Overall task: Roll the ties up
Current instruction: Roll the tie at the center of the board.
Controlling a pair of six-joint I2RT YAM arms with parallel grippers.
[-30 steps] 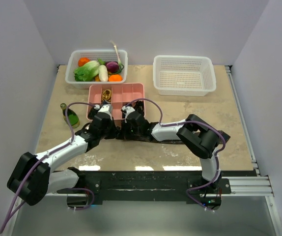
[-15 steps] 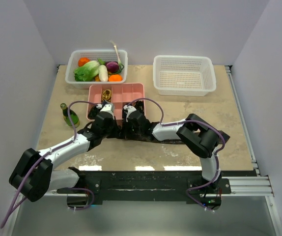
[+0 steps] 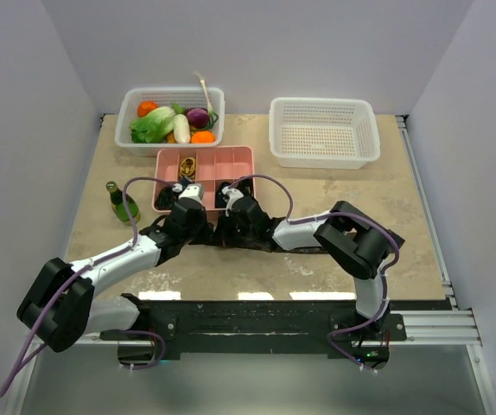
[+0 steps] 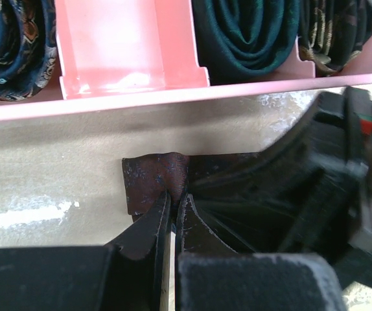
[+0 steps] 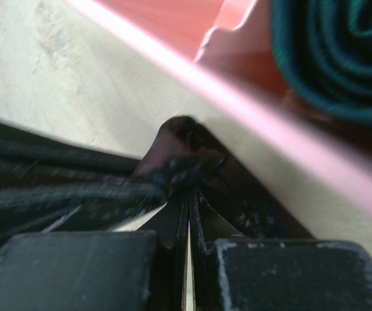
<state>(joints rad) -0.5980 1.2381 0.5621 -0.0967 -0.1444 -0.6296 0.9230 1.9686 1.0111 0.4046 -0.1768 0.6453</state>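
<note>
**Inspector:** What is held, and how?

**Examiner:** The left gripper [image 4: 171, 210] is found narrowed to a slit and pinched on the end of the maroon tie [image 4: 152, 180]. The right gripper [image 5: 188, 206] is likewise closed on a fold of the same fabric. The tie is noted on the table [image 4: 56, 155], in the grip of both sets of fingertips. Its remaining length is hidden by the arms.

**Inspector:** How is the roll best carried out?

**Examiner:** It is judged that the end should be turned over evenly. Both pinches should be kept level and the tension light, so that the coil is not skewed.

**Inspector:** What room is allowed?

**Examiner:** Little is allowed ahead. The rim of the pink tray [image 4: 173, 97] is recorded just beyond the fingertips. Past it an empty compartment [image 4: 121, 45] is seen between a green rolled tie [image 4: 247, 32] and a blue patterned one [image 4: 11, 45]. Bare table is seen left of the left gripper, with a green bottle [image 3: 125, 204] further out. The grippers are set close together, so contact between them is to be guarded against.
</note>
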